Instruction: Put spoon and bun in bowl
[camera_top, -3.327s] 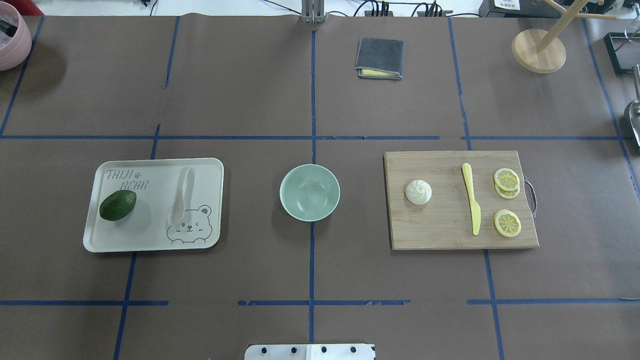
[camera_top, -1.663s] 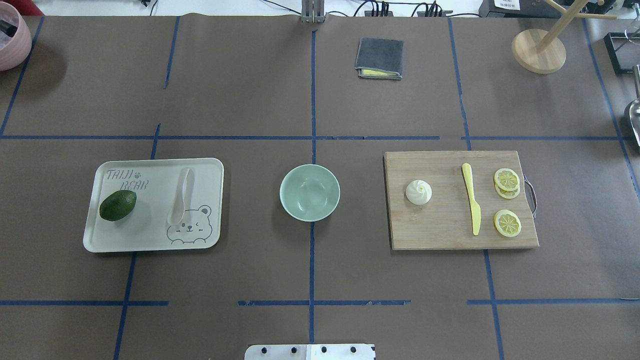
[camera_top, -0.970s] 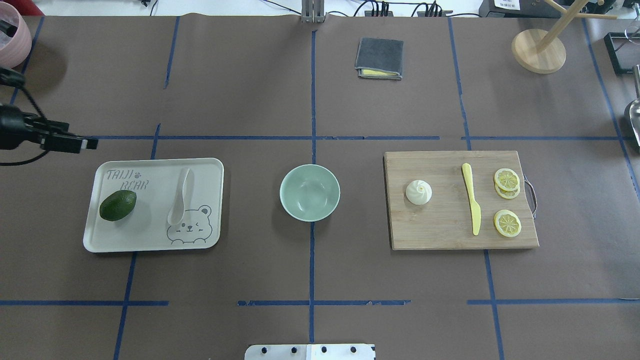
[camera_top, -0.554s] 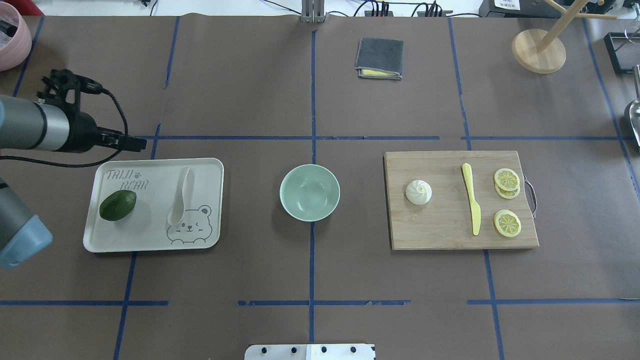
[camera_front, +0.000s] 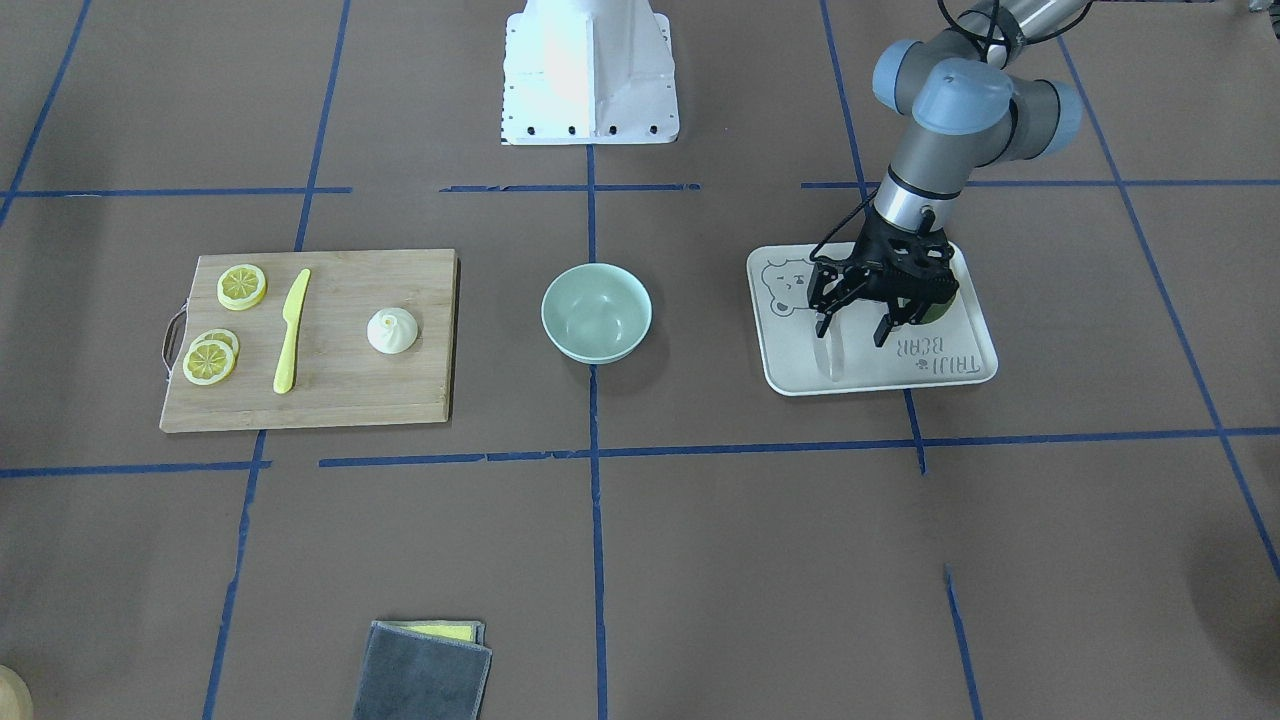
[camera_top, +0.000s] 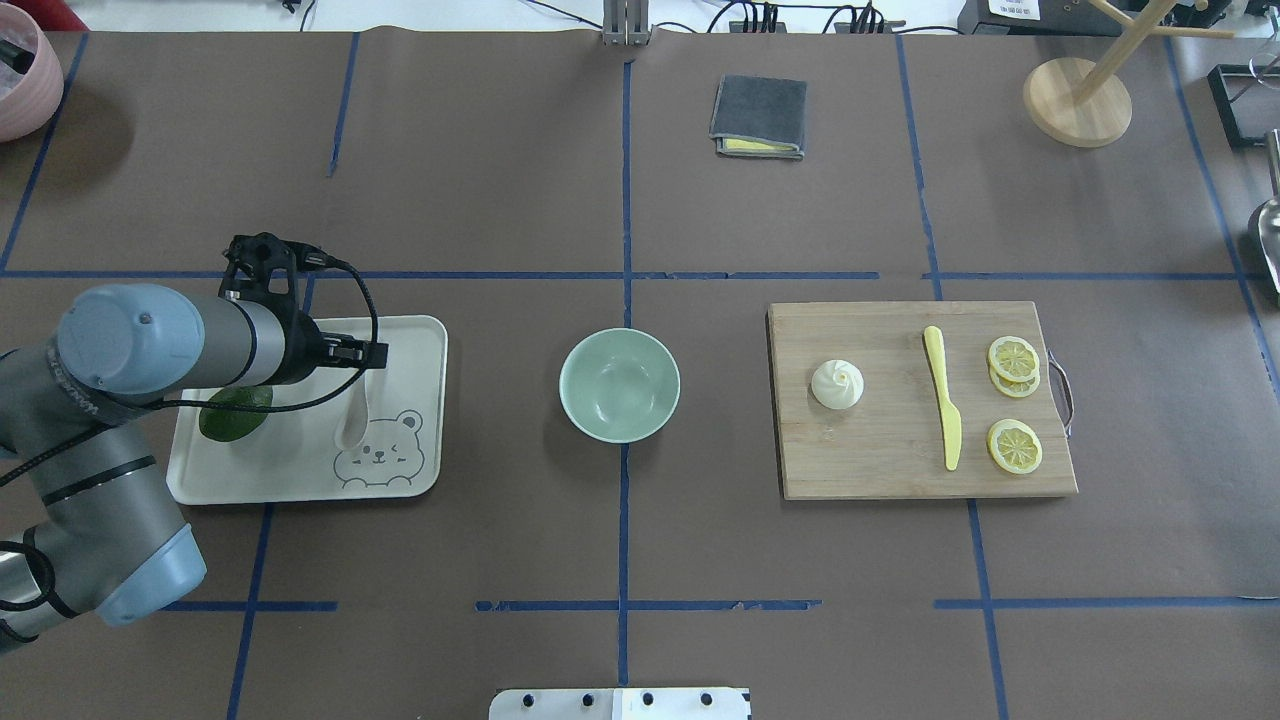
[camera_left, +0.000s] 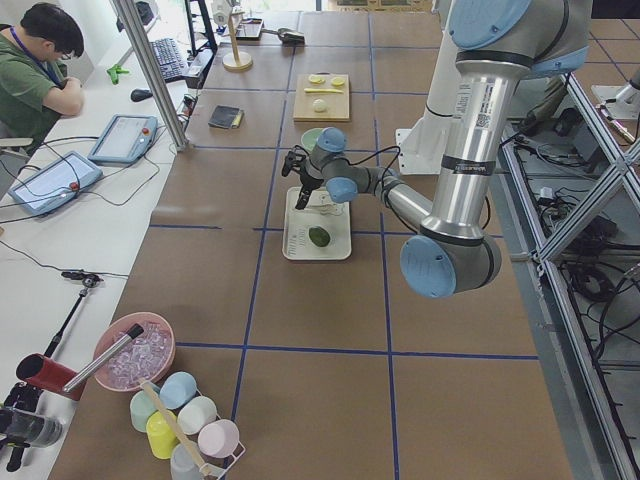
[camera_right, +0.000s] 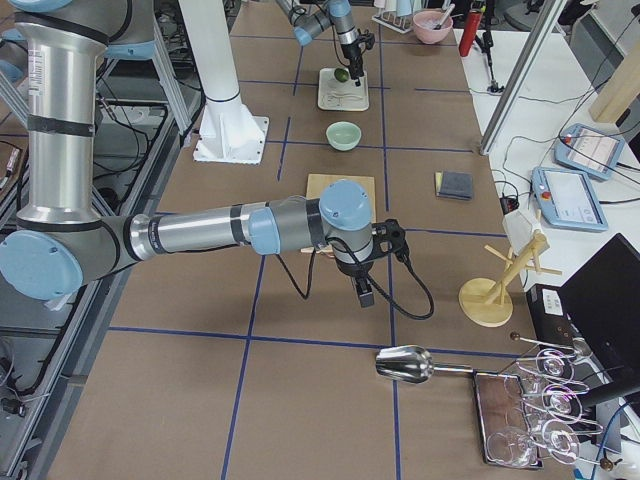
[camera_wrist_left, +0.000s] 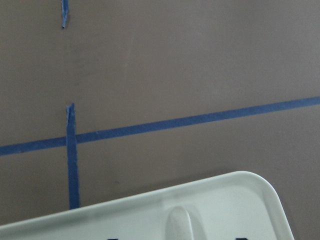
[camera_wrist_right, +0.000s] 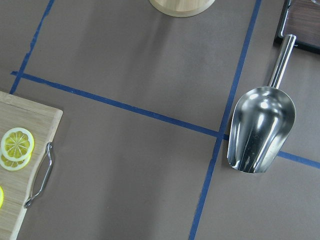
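One smooth off-white spoon lies on a rectangular tray, left claw spread wide above it. One pleated round bun on a wooden board; glossy mint bowl between them. Right claw: wide open, empty.

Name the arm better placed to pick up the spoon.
Left. The left gripper hangs open directly over the spoon on the tray; the right gripper is far off, past the cutting board.

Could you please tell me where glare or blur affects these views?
Front-facing view: the white robot base is blown out by glare. Left wrist view: the tray edge and spoon tip look soft. Right wrist view: the metal scoop shows bright reflections.
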